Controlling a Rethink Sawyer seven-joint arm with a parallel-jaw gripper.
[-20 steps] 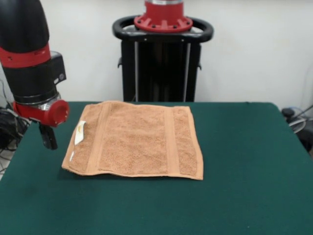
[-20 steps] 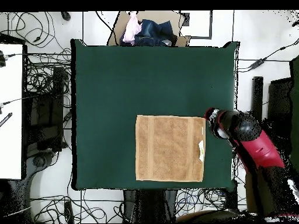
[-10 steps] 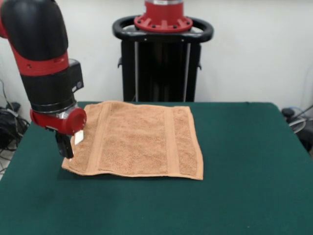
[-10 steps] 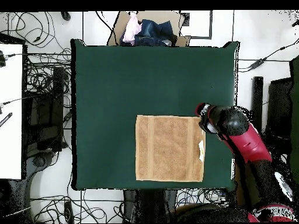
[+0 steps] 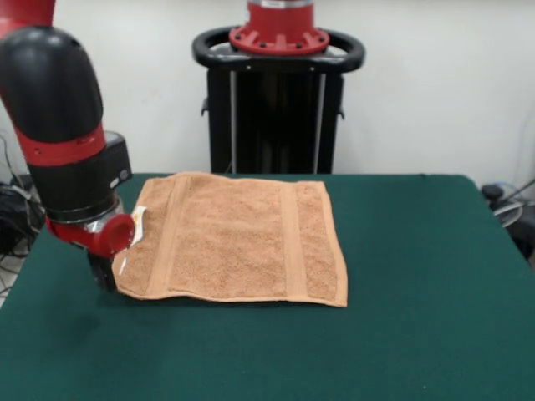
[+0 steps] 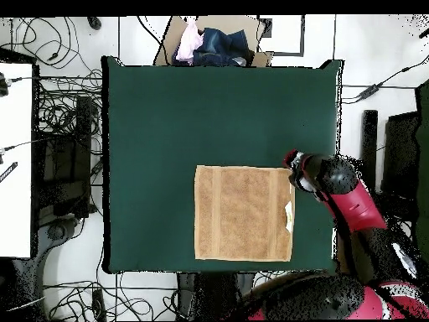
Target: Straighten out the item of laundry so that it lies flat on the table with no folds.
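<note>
Nearly everything the task asks for looks done from where I sit. Starting at the left of the front view, my gripper (image 5: 104,274) is down low at the table (image 5: 418,334), tucked under the red wrist, right at the near left corner of the item of laundry (image 5: 238,242); only a dark stub shows below the wrist, so I cannot tell whether it is spread, closed, or pinching the cloth, nor whether it touches the corner at all. Just to the right of the gripper and slightly farther back sits the small white label (image 5: 138,224) on the towel's edge, and beyond that the towel spreads away to the right as one sheet, its two woven bands running straight and roughly parallel. In the overhead view the towel (image 6: 243,213) reads as a clean rectangle with four square corners, lying beside the gripper (image 6: 295,168) and on the felt close to the table's bottom edge. I see no fold, bunching or turned-over corner in either view. My judgement is that what remains is slight: the corner by the gripper is partly hidden behind the wrist, so it needs checking, and then the arm should come away without dragging the cloth.
</note>
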